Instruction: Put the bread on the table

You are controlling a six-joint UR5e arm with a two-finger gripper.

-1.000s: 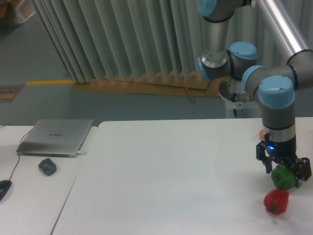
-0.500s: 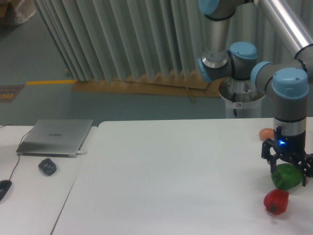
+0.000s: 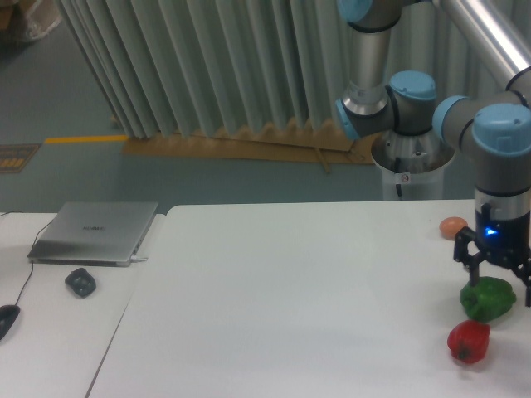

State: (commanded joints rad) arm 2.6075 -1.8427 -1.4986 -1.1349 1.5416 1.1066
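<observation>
The tool (image 3: 501, 280) had shifted right along the bench (image 3: 290, 307) since a second ago and now hung at the frame's right edge, above the green pepper (image 3: 488, 298), which it had earlier partly covered. Its fingers stood apart, holding nothing I could see. The orange ball (image 3: 453, 226), partly hidden before, showed to the left of the arm. The red pepper (image 3: 469, 341) had not moved. The bread was not visible. The laptop (image 3: 95, 232) stayed put.

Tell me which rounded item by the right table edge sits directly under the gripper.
The green pepper, just below the gripper. The red pepper lies nearer the camera; the orange-brown ball lies behind.
</observation>
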